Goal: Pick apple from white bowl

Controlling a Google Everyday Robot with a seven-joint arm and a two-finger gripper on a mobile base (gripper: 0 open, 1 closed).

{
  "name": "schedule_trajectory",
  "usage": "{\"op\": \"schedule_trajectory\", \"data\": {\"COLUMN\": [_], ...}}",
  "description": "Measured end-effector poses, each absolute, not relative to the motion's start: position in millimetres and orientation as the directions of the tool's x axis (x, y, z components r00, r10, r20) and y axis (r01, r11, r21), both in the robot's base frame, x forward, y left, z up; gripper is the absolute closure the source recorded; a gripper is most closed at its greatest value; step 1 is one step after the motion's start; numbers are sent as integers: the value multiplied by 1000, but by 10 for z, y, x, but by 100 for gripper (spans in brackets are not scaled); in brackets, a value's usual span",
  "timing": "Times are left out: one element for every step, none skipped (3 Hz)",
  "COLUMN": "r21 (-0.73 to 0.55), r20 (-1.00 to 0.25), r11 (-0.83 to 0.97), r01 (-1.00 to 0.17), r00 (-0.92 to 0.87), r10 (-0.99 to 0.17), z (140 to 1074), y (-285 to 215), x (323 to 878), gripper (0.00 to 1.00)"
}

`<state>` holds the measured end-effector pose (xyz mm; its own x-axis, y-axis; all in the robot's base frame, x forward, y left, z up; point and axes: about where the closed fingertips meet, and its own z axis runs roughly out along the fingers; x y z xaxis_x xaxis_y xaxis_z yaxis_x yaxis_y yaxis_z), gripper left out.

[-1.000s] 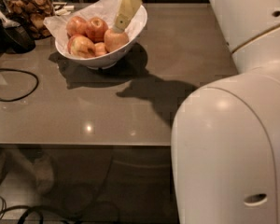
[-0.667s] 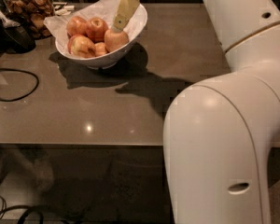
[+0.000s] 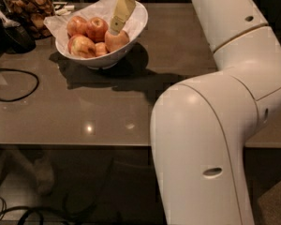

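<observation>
The white bowl [image 3: 136, 26], lined with crinkled white paper, stands at the table's far left and holds several apples. The peach-orange apple [image 3: 117, 41] lies at the bowl's right side. A redder apple [image 3: 97, 28] and one with a pale yellow patch [image 3: 82, 46] lie to its left. My gripper [image 3: 116, 26] reaches down into the bowl from the top of the view. Its cream tip is right at the top of the peach-orange apple.
A glass jar of brown snacks [image 3: 29, 9] and a dark object [image 3: 14, 37] stand far left. A black cable [image 3: 18, 86] loops on the grey table [image 3: 107, 111]. My white arm [image 3: 215, 125] fills the right foreground. The table's front edge runs below.
The big white arm segments have shifted left in the view. The gripper stays at the right side of the bowl, on the same apple.
</observation>
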<state>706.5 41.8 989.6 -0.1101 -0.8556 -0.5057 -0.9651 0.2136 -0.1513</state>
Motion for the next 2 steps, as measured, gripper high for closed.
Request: {"op": "schedule_trajectory", "data": {"r21": [-126, -91], "r20": [-498, -487], "r11": [232, 254], "r01": [-964, -963], "r00": [-141, -180], "r10": [-856, -855], "z": [9785, 9669], "y": [436, 435], "x": [7126, 7152], "gripper": [19, 21]}}
